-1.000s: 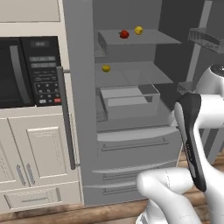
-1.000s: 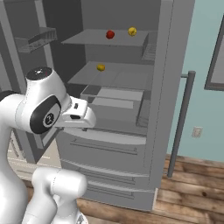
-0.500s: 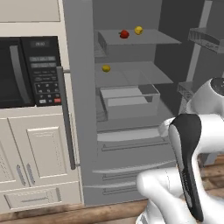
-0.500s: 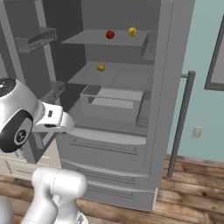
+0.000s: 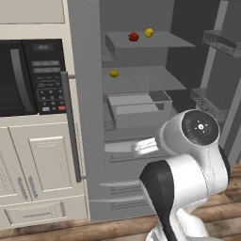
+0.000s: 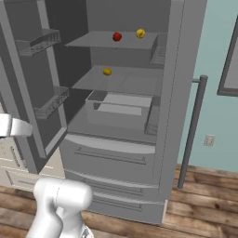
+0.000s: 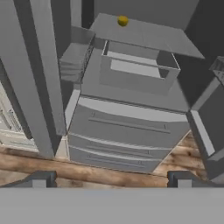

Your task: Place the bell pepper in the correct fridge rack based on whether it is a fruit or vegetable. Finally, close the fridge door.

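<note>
On the top shelf point(image 5: 155, 42) of the open fridge point(image 6: 116, 135) sits the bell pepper point(image 5: 133, 36), a small glossy red ball, with a yellow fruit point(image 5: 149, 32) just beside it on the same shelf. One shelf lower, near the left side, lies a second yellow fruit point(image 5: 114, 73). Below that shelf a clear drawer point(image 5: 139, 106) stands pulled partly forward, and beneath it are the closed freezer drawers point(image 6: 109, 160).

The fridge door point(image 5: 223, 80) hangs open to the right in the left base view, with wire racks on its inner face. A microwave point(image 5: 28, 77) and cream cabinets point(image 5: 42, 164) stand to the left of the fridge.

The gripper point(image 7: 111, 178) is well apart from the pepper and holds nothing. In the hand view its two dark finger tips point(image 7: 40, 178) stand wide apart, pointing at the lower drawers and the wooden floor point(image 7: 87, 175).

The pepper looks light, firm and smooth, so it would likely be slippery and could roll along the flat shelf if nudged. Being smaller than the gripper, it should fit easily between the fingers. A sensible hold would be across its widest middle, fingers on opposite sides, closing gently so it does not squirt out. Its nearness to the yellow fruit leaves little room on that side, so the neighbour might get knocked.
</note>
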